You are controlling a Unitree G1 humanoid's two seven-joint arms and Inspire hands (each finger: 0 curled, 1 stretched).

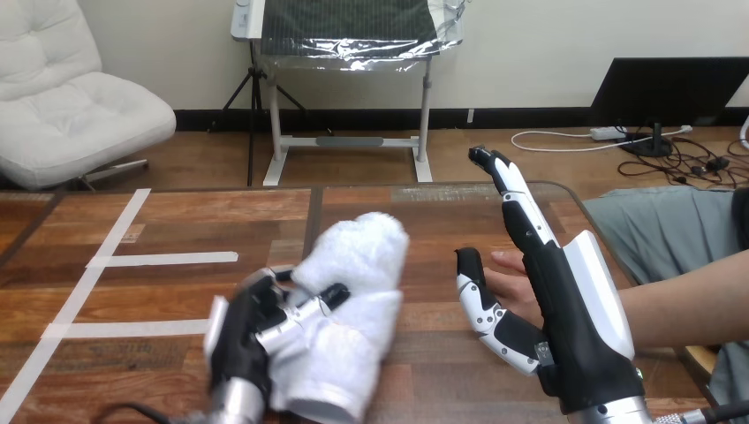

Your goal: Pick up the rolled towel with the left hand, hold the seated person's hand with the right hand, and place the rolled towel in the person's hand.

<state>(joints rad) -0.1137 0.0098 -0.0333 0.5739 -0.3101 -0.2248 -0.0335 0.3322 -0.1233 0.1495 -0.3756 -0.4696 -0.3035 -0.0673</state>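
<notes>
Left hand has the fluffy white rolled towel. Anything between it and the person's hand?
No object lies between the fluffy white rolled towel, gripped by the left hand, and the person's hand. The open right hand stands upright in front of it, hiding most of it.

Wooden table, marked surface.
The table (221,216) has a dark brown plank top. White tape strips (163,259) lie flat on its left half: one long diagonal strip with two shorter strips branching from it. The person's hand (507,281) sits low over the right part; contact with the top cannot be confirmed.
</notes>
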